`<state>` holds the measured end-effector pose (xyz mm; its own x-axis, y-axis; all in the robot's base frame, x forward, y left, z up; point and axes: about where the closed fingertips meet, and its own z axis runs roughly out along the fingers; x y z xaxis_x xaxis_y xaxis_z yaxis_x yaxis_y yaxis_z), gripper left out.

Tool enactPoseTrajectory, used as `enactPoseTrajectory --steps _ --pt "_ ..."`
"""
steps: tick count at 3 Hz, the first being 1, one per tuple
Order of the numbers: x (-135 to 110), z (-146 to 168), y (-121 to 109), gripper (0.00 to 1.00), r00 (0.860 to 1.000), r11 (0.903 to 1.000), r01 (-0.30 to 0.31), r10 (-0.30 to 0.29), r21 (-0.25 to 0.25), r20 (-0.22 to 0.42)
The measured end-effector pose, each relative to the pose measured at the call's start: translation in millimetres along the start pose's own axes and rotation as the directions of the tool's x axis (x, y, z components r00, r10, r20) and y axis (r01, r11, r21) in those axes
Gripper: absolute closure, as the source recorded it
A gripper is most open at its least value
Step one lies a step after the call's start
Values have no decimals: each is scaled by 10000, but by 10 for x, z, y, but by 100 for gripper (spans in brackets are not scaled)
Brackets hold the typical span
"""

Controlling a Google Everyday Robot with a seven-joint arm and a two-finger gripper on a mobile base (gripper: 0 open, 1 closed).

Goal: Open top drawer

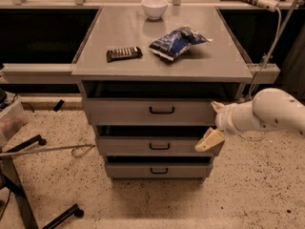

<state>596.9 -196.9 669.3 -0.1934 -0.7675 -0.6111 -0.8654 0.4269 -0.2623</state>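
The top drawer point(124, 112) is the widest of three grey metal drawers under the grey tabletop, with a small black bar handle point(161, 110) at its centre. It looks pushed in. My gripper point(213, 124) is on the white arm point(267, 112) that reaches in from the right. It hangs in front of the right end of the top drawer's front, well right of the handle. Its two cream fingers point(210, 140) are spread apart, one at the top drawer's height and one at the middle drawer's, with nothing between them.
Two narrower drawers point(128, 146) sit below the top one. On the tabletop point(95, 61) lie a white bowl point(154, 6), a blue snack bag point(176, 42) and a dark bar point(124, 54). A black stand's legs point(28, 194) occupy the speckled floor at left.
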Motion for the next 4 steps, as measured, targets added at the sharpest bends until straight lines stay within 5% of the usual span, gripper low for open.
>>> enactPoseTrajectory --steps 2,4 --pt "-292 192 -187 0 9917 9932 1108 -1129 364 608" --pt "-425 608 -294 0 9827 9868 1620 -1612 -12 916"
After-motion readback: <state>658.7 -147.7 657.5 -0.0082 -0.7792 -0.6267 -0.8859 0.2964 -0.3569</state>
